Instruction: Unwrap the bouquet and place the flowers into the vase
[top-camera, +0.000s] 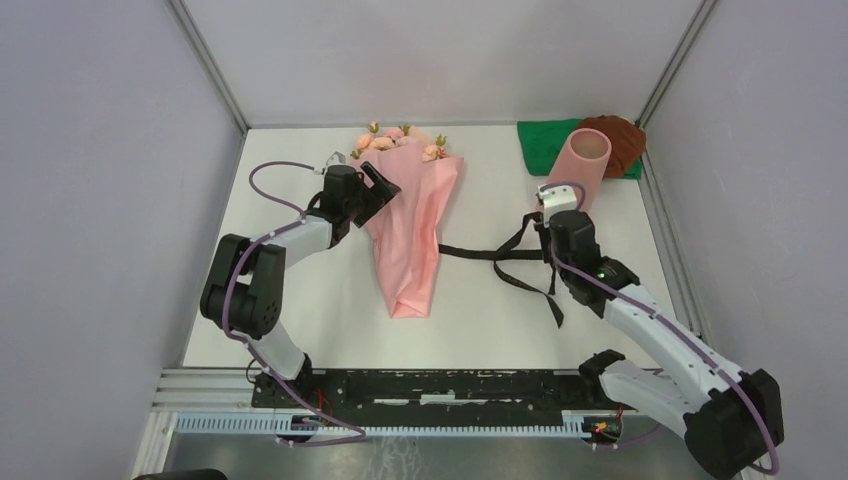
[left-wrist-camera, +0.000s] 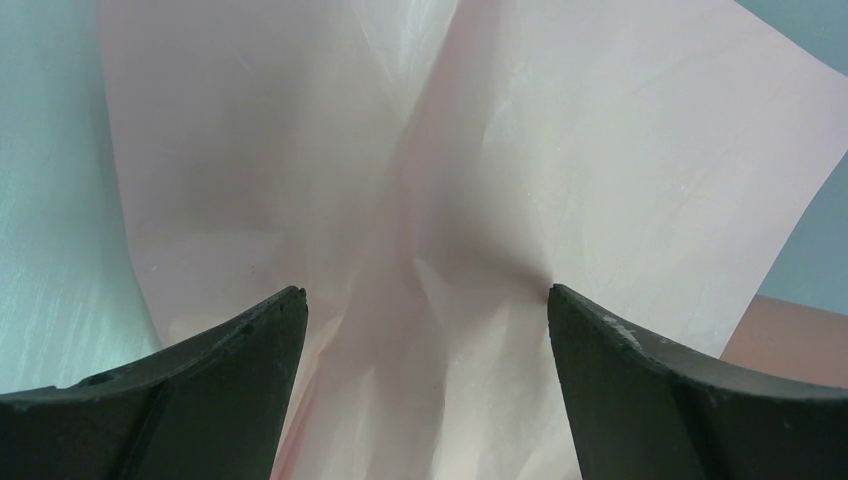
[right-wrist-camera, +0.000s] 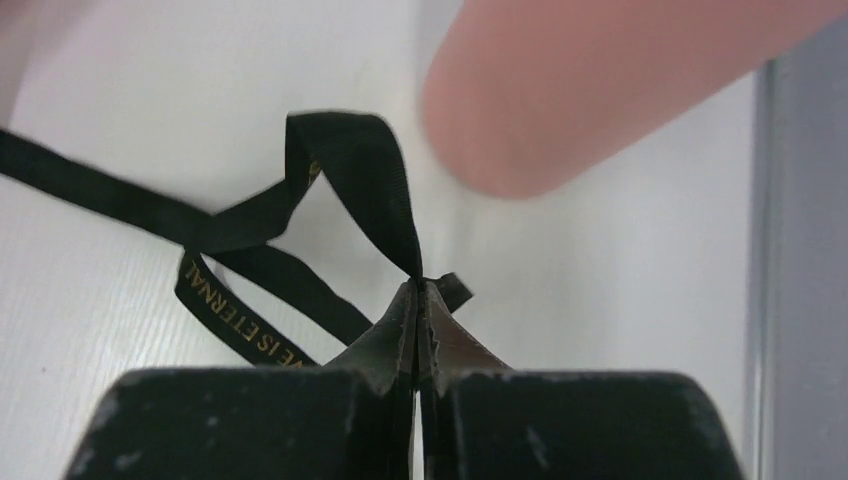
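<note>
The bouquet (top-camera: 415, 230) lies on the white table, its pink paper cone pointing toward me. The flowers (top-camera: 400, 142) show at its far, wide end. My left gripper (top-camera: 378, 190) hovers at the cone's upper left side. It is open, with pink wrapping paper (left-wrist-camera: 450, 180) filling the space between its fingers (left-wrist-camera: 230, 370). The black ribbon (top-camera: 500, 255) trails loose from the cone to the right. My right gripper (right-wrist-camera: 418, 285) is shut on a loop of that ribbon (right-wrist-camera: 350, 170). Just beyond it lies the salmon-pink vase (top-camera: 585, 165), seen close in the right wrist view (right-wrist-camera: 600, 90).
A green cloth (top-camera: 545, 145) and a brown bundle (top-camera: 625, 140) sit at the back right corner behind the vase. Grey walls enclose the table on three sides. The right wall's rail (right-wrist-camera: 800, 250) runs close to my right gripper.
</note>
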